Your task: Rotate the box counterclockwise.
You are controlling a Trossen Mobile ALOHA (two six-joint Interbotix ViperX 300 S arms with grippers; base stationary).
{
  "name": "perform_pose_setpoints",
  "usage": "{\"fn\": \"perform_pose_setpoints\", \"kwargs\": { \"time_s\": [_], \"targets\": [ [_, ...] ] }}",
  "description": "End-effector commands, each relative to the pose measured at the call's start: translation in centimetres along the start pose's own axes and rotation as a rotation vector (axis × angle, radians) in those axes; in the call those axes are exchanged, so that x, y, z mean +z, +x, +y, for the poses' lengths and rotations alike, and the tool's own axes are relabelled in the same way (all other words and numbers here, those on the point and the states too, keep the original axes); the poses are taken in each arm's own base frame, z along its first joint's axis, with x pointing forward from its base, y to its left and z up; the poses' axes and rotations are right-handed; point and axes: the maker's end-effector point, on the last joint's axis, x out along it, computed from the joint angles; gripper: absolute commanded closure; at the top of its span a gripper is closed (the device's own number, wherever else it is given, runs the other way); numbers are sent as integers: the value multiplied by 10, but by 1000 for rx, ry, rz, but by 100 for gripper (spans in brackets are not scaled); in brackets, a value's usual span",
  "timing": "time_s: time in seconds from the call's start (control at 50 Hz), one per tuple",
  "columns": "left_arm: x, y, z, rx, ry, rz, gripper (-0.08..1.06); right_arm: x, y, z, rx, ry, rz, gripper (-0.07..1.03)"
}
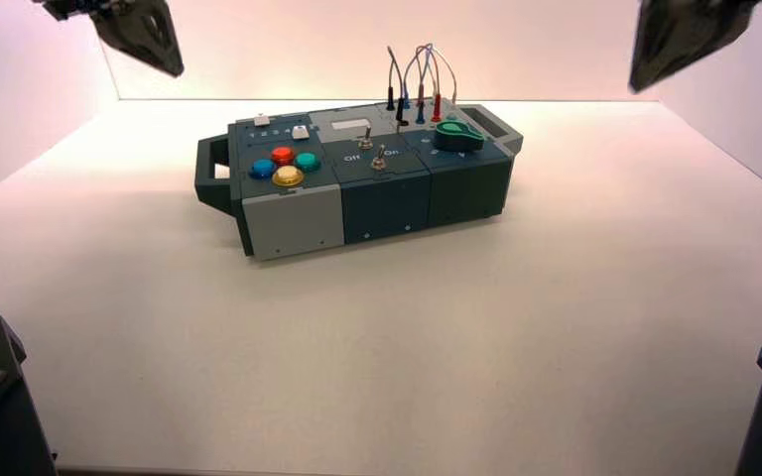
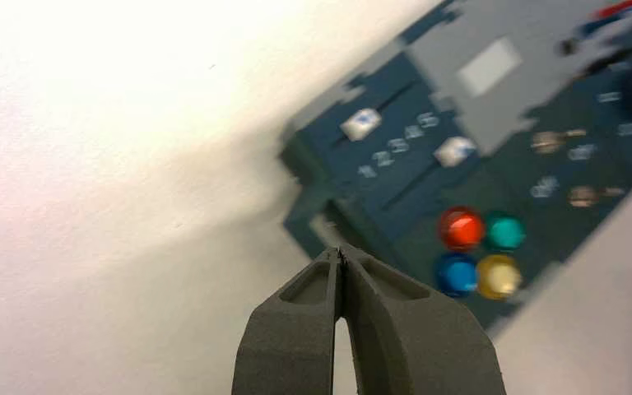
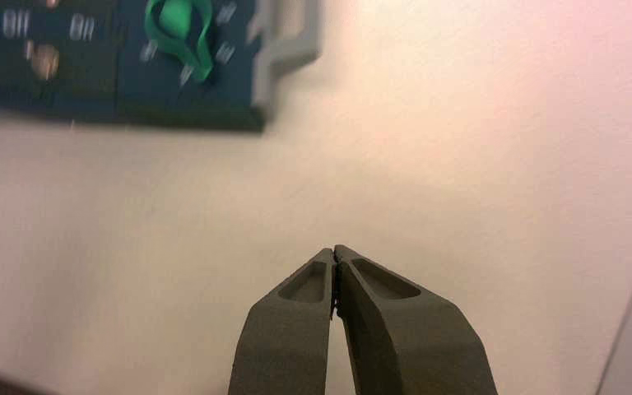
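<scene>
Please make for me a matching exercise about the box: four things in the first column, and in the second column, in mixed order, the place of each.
Things
1. Green knob
2. Yellow button
3. Left gripper
4. Right gripper

Places
A. Among the four round buttons, the one nearest the robot
B. Off the box's right end, jaws shut
C. On the top of the box, toward its right end
D. Up by the box's left end, jaws shut

Right pairs: 1-C, 2-A, 3-D, 4-B
</scene>
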Motion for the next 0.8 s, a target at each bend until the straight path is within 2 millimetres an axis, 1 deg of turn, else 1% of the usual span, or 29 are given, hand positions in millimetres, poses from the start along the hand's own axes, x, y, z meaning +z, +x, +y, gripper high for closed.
{"fn": "perform_pose_setpoints", "kwargs": {
  "time_s": [0.02, 0.08, 0.1, 0.22, 0.3, 0.42, 0.68, 0.8],
  "targets": [
    [16, -2, 20, 85, 19, 1, 100, 7, 3, 8, 15, -31, 11, 98],
    [19, 2, 25, 110, 22, 6, 100, 6, 8, 8, 17, -30, 29, 98],
    [22, 6, 27, 127, 33, 9, 100, 5, 11, 9, 20, -26, 43, 98],
    [27, 17, 25, 138, 61, 10, 100, 5, 19, 10, 26, -22, 72, 98],
    [31, 24, 24, 147, 76, -4, 100, 7, 25, 10, 30, -19, 85, 98],
    [35, 34, 27, 155, 80, -13, 100, 16, 36, 11, 34, -14, 94, 98],
    [33, 51, 32, 159, 83, 3, 100, 28, 61, 11, 38, 2, 105, 98],
    [34, 57, 36, 171, 98, -9, 100, 33, 77, 12, 39, 14, 105, 98]
  ]
}}
